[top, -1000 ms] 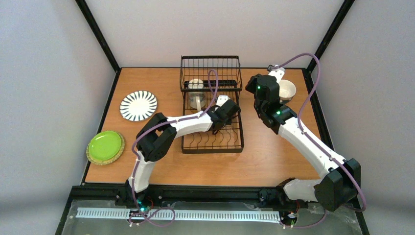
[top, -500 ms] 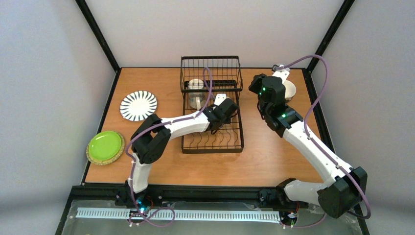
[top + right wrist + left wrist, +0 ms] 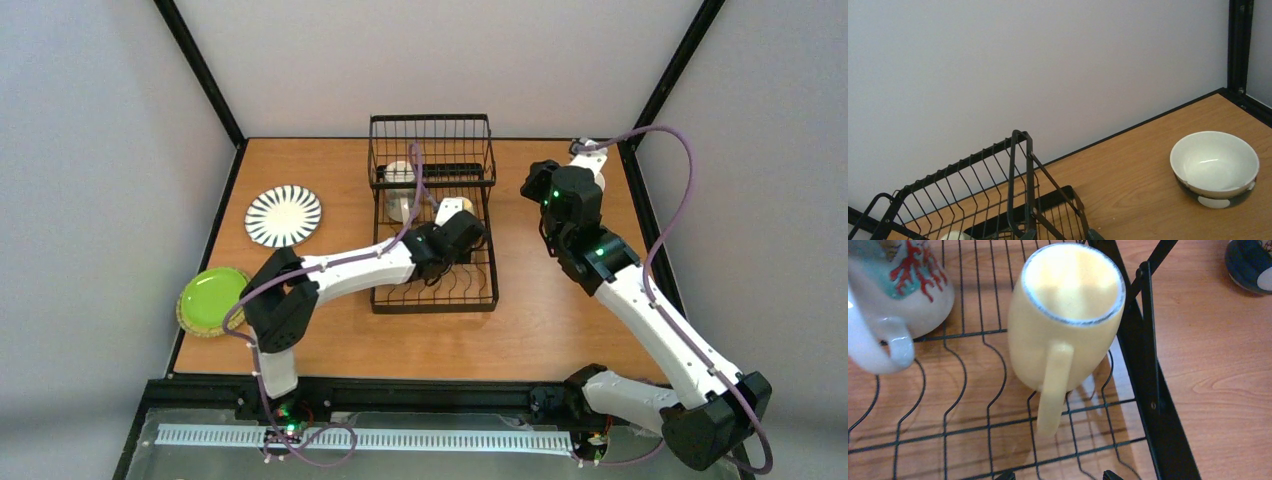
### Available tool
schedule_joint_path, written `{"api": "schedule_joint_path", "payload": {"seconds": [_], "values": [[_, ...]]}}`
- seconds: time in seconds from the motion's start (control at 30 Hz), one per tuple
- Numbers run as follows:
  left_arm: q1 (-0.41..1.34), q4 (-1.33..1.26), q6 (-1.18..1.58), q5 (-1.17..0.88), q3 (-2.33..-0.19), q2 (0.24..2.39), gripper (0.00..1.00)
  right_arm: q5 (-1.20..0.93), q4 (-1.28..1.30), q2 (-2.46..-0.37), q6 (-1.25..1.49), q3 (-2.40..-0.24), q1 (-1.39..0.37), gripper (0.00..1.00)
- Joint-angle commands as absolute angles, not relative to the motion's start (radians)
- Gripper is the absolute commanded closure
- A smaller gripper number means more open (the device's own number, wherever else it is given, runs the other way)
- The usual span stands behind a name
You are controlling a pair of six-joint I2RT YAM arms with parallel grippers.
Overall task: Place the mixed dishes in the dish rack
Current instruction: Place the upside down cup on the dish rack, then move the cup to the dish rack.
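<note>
Wood-grain worktop [image 3: 560, 320] carrying a rack, three plates and a bowl.
The black wire dish rack [image 3: 436, 306] sits mid-frame in the overhead view. The black-and-white striped plate [image 3: 284, 215] lies to its left. The tan plate [image 3: 192, 329] is near the left edge, only its rim showing. The white-lined dark bowl [image 3: 1214, 167] stands near the upper right corner.

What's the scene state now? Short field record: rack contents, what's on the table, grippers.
rack: black wire dish rack, mid-table
in rack: yellow mug, mouth up; cream mug with red coral print beside it
on table: black-and-white striped plate; lime-green plate on tan plate; dark bowl with white inside, right of rack
left gripper: open, near yellow mug's handle, not touching
right gripper: near the bowl; open or shut unclear
</note>
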State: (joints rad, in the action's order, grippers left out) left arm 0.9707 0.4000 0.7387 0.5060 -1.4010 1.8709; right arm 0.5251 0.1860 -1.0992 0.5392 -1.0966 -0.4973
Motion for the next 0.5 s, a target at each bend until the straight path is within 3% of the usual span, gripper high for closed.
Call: {"api": "schedule_joint_path", "payload": {"seconds": [0.0,0.2,0.47], "values": [[0.988,0.408,0.772,0.532,-1.325,1.771,0.01,0.550,0.255,-1.057,0.520,-1.051,-0.506,0.43],[0.992,0.381,0.814,0.587,-1.186,1.635,0.02,0.557,0.295,-1.029,0.541,-0.980,-0.552,0.51],[0.991,0.351,0.869,0.679,-1.027,1.527,0.05,0.561,0.272,-1.115,0.601,-0.888,-0.643,0.88]]}}
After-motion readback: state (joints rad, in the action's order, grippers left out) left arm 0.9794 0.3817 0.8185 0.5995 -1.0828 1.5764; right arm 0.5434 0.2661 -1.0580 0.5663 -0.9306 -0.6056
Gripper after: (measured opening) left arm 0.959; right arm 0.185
